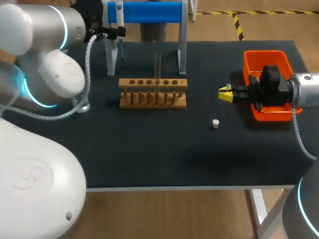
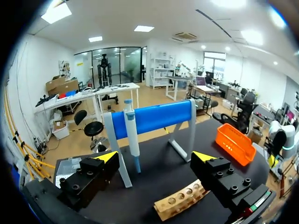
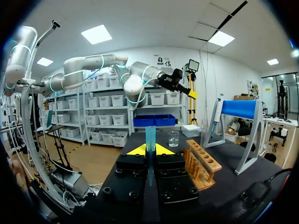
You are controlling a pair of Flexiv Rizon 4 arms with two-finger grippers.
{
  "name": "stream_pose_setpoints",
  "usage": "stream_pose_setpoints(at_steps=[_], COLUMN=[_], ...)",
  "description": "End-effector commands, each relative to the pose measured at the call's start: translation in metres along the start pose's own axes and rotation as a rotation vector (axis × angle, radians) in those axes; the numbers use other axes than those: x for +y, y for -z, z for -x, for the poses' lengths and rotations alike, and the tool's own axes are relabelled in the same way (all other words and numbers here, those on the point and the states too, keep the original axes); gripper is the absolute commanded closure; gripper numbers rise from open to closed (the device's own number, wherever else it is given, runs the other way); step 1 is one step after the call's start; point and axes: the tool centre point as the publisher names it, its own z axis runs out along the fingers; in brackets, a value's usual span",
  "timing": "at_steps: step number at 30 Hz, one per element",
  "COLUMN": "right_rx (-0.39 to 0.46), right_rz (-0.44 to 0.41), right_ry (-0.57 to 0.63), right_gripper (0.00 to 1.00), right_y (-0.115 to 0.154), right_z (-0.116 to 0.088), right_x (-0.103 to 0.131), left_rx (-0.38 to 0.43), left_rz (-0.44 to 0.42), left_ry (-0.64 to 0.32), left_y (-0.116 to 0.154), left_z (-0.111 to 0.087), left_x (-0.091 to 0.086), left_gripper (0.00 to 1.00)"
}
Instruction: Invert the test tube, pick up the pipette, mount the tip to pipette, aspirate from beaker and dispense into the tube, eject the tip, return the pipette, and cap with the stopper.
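Note:
The pipette (image 1: 119,15) hangs on a blue-barred stand (image 1: 149,11) at the back of the table. My left gripper (image 1: 121,32) is right beside it. In the left wrist view that gripper (image 2: 155,157) is open, and the pipette (image 2: 131,135) hangs just ahead of it, nearer its left finger. A clear test tube (image 1: 157,65) stands upright in the wooden rack (image 1: 153,92). My right gripper (image 1: 227,93) hovers right of the rack, shut on a small bluish pipette tip (image 3: 150,139) that sticks out between its yellow tips. The white stopper (image 1: 215,123) lies on the mat. The glass beaker (image 1: 82,105) stands at the left, partly hidden by my left arm.
An orange bin (image 1: 266,62) sits at the right, under my right wrist. The stand's white legs (image 1: 182,52) rise behind the rack. In the right wrist view the rack (image 3: 201,165) and the beaker (image 3: 174,138) lie ahead of the gripper.

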Motion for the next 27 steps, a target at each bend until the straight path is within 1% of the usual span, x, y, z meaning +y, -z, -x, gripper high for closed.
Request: stream_pose_setpoints(at_steps=[1,8,11,12,15,18,27], right_rx=[-0.001,-0.001,-0.001,-0.001,-0.001,-0.001,-0.001], right_rz=[-0.003,-0.003,-0.003,-0.003,-0.003,-0.003,-0.003], right_ry=[0.000,0.000,0.000,0.000,0.000,0.000,0.000], right_gripper=[1.00,1.00,1.00,1.00,1.00,1.00,1.00], right_y=[0.001,0.001,0.001,0.001,0.001,0.001,0.001], right_z=[-0.001,-0.001,-0.001,-0.001,-0.001,-0.001,-0.001], right_x=[0.001,0.001,0.001,0.001,0.001,0.001,0.001], left_rx=[-0.089,-0.130,-0.159,-0.162,-0.188,-0.209,-0.258], left_rz=[-0.016,-0.039,-0.048,-0.063,-0.072,-0.088,-0.124], left_ry=[0.007,0.025,0.011,0.023,0.030,0.052,0.071], left_y=[-0.013,-0.020,-0.023,-0.023,-0.025,-0.027,-0.036], left_z=[-0.005,-0.009,-0.011,-0.012,-0.012,-0.010,-0.003], left_x=[0.001,-0.002,-0.004,-0.005,-0.007,-0.007,-0.009], left_gripper=[0.00,0.00,0.00,0.00,0.00,0.00,0.00])
